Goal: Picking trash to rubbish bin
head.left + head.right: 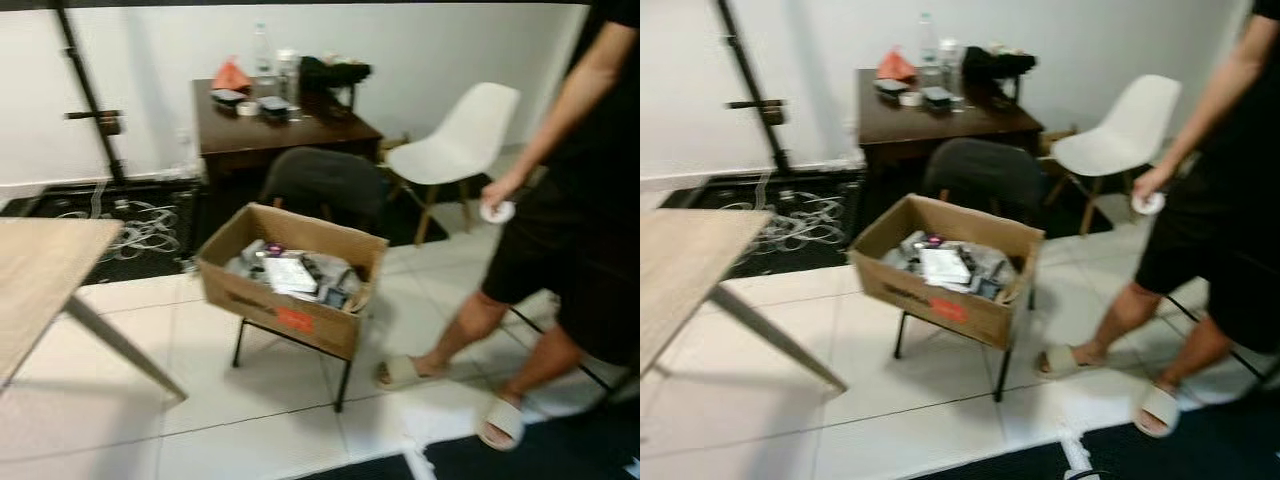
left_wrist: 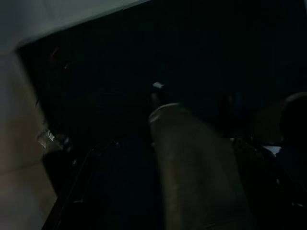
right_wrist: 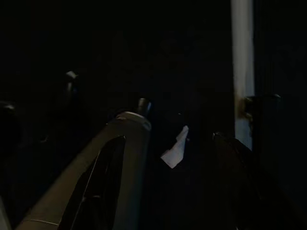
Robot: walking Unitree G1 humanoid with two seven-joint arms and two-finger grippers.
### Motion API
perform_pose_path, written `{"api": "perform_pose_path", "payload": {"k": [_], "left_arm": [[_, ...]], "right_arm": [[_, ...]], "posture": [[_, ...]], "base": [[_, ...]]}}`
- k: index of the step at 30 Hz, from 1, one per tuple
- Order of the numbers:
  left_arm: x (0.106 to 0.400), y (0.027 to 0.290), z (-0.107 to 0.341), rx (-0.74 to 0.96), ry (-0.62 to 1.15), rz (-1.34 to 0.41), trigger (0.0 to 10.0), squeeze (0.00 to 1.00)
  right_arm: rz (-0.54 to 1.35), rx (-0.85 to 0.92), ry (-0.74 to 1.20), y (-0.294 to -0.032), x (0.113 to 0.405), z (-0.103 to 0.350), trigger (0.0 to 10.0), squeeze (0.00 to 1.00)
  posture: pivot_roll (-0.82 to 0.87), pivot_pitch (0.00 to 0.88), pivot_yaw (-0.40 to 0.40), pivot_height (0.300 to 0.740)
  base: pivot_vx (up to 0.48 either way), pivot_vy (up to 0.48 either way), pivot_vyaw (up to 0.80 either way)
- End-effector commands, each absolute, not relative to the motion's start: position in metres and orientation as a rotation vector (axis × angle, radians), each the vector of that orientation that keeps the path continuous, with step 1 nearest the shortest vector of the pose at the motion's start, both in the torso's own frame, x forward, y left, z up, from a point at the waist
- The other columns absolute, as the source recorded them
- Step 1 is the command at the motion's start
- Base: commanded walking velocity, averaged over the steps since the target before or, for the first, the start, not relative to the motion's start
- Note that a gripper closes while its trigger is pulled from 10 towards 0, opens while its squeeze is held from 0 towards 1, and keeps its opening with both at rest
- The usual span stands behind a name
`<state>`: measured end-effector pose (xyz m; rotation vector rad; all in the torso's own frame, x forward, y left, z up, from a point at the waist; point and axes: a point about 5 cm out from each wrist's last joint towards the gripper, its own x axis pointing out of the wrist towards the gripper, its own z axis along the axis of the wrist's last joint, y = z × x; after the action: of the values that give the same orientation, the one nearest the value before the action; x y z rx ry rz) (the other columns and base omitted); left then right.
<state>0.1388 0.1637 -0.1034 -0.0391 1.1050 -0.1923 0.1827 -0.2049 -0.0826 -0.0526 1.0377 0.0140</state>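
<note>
White tiled floor (image 1: 200, 400) spreads beneath a dark desk (image 1: 280, 135) at the wall. A cardboard box (image 1: 290, 290) of trash sits on a chair, a person (image 1: 570, 220) just beside. Both jaws: cannot tell.

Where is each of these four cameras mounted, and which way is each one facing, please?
Left eye view: head camera, forward and down at the cardboard box on a chair, a person at right.
Right eye view: the same box and person, slightly offset.
Left wrist view: dark; along the left gripper.
Right wrist view: dark; along the right gripper towards a white scrap.
</note>
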Motion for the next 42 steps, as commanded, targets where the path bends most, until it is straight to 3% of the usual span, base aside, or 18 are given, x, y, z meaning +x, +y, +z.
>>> {"api": "perform_pose_path", "payload": {"k": [1, 19, 42], "left_arm": [[0.119, 0.167, -0.11, -0.053, 1.184, -0.182, 10.0, 0.0], [0.12, 0.161, -0.11, -0.07, 1.188, -0.196, 10.0, 0.0], [0.118, 0.159, -0.111, -0.068, 1.197, -0.207, 10.0, 0.0]], "right_arm": [[0.013, -0.04, 1.061, -0.204, 0.176, -0.086, 10.0, 0.0], [-0.101, -0.022, 1.013, -0.227, 0.188, -0.076, 10.0, 0.0], [-0.14, -0.002, 0.714, -0.239, 0.262, -0.023, 10.0, 0.0]], "posture": [[-0.06, 0.082, 0.006, 0.74], [-0.08, 0.08, 0.005, 0.74], [-0.1, 0.069, 0.004, 0.74]], "base": [[0.0, 0.0, 0.77], [0.0, 0.0, 0.77], [0.0, 0.0, 0.77]]}}
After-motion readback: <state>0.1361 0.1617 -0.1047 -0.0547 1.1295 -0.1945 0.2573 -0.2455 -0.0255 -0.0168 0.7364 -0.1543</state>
